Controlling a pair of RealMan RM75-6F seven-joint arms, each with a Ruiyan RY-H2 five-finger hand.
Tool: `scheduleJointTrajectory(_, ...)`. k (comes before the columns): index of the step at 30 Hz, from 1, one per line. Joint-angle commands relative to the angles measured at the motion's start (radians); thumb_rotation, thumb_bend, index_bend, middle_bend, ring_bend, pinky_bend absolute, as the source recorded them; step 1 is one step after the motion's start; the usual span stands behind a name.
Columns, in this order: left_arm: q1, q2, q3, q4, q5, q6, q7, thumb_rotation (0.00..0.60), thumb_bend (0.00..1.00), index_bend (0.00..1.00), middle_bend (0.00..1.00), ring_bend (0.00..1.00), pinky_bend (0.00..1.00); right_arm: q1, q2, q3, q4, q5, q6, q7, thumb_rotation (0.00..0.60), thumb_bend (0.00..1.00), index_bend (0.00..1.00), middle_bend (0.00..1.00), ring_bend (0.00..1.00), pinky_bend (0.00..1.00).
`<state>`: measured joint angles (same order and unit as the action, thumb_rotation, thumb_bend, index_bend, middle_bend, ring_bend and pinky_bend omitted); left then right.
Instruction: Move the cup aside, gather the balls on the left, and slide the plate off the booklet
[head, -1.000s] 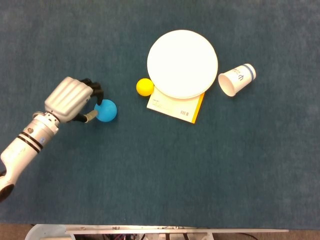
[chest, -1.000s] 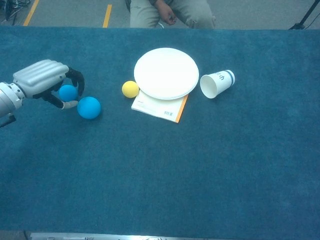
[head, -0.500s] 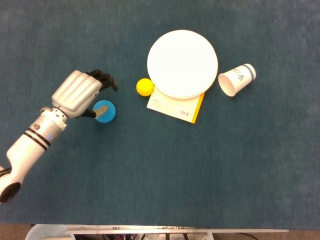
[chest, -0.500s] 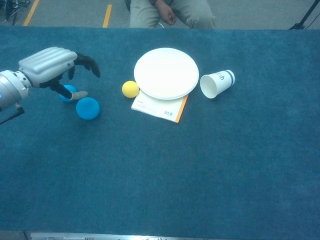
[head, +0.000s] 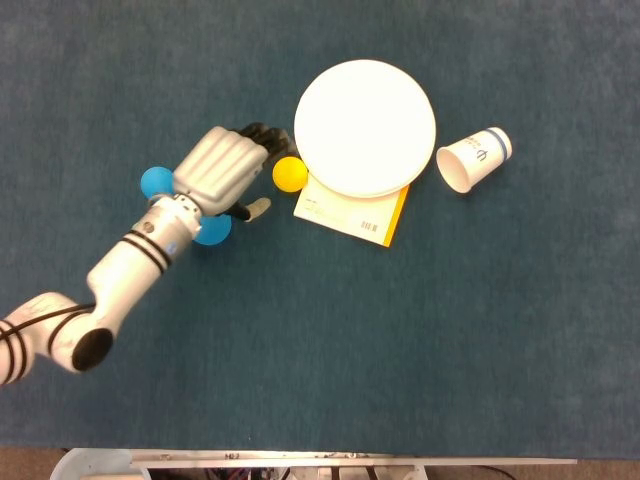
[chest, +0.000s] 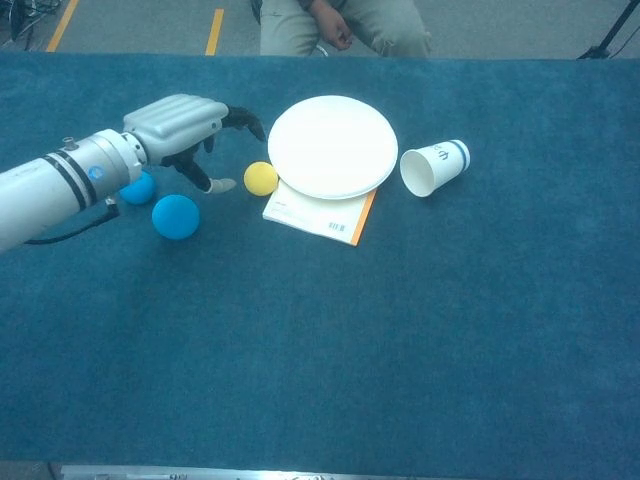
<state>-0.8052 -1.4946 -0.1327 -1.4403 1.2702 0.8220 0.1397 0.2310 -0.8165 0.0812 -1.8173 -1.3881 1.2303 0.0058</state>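
Now the left hand (chest: 185, 125) has moved right from the two blue balls (chest: 176, 216), empty with fingers spread, just beside the yellow ball (chest: 261, 178) near the plate (chest: 332, 145).

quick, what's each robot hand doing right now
Left robot hand: open, holding nothing, fingers spread beside the yellow ball.
Right robot hand: not in view.

left hand (chest: 185, 130) over desk (head: 300, 350), fingers (head: 262, 138) just left of yellow ball (head: 290, 173) | ball touches plate (head: 365, 128) edge and booklet (head: 352, 215): tight gap | blue balls (chest: 176, 216) beside forearm | cup (head: 473, 160) lying right of plate | near desk open
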Motion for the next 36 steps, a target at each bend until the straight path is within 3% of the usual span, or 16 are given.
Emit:
scheduleJointTrajectory(1,-0.026,-0.043,-0.018,0.040,-0.045,-0.029,0.026,0.600,0.28,0.24,0.21,0.19,0.43,0.000,0.000,0.000,0.000,0.001,-0.001,0.001,0.600,0.17,0.28,0.39,0.36,0.59)
scheduleJointTrajectory(21,-0.053,-0.196,-0.008,0.213,-0.067,-0.037,0.019,0.600,0.28,0.33,0.24,0.21,0.44,-0.006,0.004,-0.002,0.011,0.010,-0.005,0.017,0.600,0.17,0.28,0.39,0.36,0.59)
scheduleJointTrajectory(36,-0.050,-0.256,-0.009,0.313,-0.028,-0.016,-0.042,0.600,0.28,0.41,0.34,0.31,0.56,-0.012,0.008,-0.001,0.019,0.020,-0.004,0.026,0.600,0.17,0.28,0.39,0.36,0.59)
